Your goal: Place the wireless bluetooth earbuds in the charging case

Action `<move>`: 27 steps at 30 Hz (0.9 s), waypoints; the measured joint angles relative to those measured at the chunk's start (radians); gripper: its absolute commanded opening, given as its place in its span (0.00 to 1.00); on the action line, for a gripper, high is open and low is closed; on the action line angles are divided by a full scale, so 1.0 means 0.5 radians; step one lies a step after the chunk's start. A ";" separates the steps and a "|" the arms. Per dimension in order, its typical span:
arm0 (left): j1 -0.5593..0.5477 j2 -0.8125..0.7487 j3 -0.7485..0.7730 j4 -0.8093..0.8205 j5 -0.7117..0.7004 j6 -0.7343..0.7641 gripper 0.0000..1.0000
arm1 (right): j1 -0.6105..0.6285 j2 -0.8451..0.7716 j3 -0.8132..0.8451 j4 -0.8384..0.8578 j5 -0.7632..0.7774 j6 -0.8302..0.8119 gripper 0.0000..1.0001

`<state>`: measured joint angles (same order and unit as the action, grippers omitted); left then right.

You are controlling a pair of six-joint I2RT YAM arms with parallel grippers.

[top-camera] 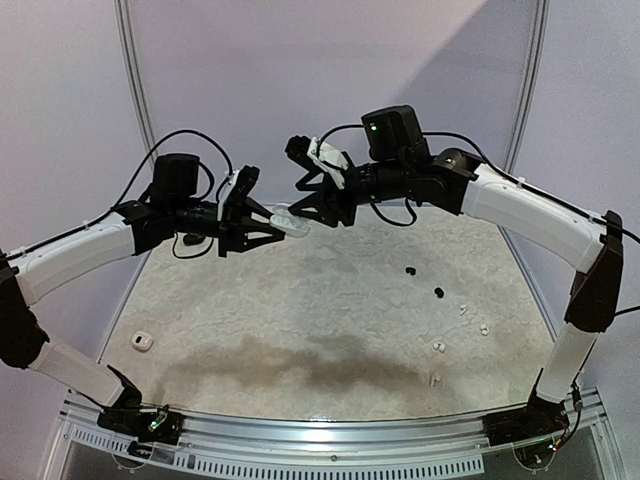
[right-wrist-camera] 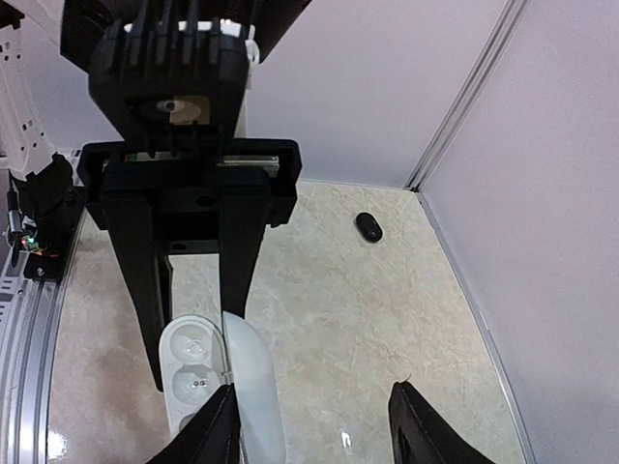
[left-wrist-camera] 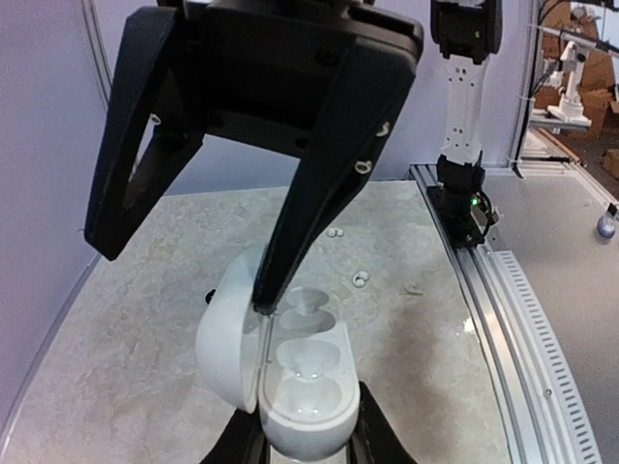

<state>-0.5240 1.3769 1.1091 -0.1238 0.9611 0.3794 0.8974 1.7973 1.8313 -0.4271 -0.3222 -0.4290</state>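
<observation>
My left gripper [top-camera: 272,226] is shut on the base of a white charging case [left-wrist-camera: 308,382], held above the back of the table. The case is open, its lid [left-wrist-camera: 224,338] is swung to the side, and its wells are empty. My right gripper [top-camera: 312,203] faces it, open. One right finger [left-wrist-camera: 274,271] rests at the lid's hinge edge and the other stands clear. In the right wrist view the lid [right-wrist-camera: 253,387] lies against one finger of the right gripper [right-wrist-camera: 314,435]. Black earbuds [top-camera: 409,270] and white earbuds [top-camera: 483,328] lie on the table at the right.
A second white case [top-camera: 140,342] lies near the table's left edge. A black case [right-wrist-camera: 368,226] sits on the table near the back wall. Metal rails [left-wrist-camera: 503,290] run along the near edge, with both arm bases on them. Purple walls enclose the table.
</observation>
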 measured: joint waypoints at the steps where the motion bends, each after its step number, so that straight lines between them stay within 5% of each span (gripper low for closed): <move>1: 0.002 0.000 -0.021 0.043 0.003 -0.077 0.00 | -0.007 0.009 0.002 0.000 -0.011 0.011 0.54; 11: 0.014 0.007 -0.234 0.551 -0.024 -0.518 0.00 | -0.073 0.079 0.059 -0.025 -0.163 0.111 0.62; 21: 0.024 0.057 -0.362 0.793 -0.103 -0.641 0.00 | -0.184 0.081 0.083 0.171 -0.426 0.383 0.69; 27: 0.027 0.061 -0.396 0.860 -0.163 -0.655 0.00 | -0.369 0.077 0.127 0.109 -0.151 0.771 0.65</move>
<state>-0.5102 1.4075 0.9112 0.3061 0.8795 0.0517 0.7128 1.8359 1.8946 -0.3725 -0.3977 -0.0433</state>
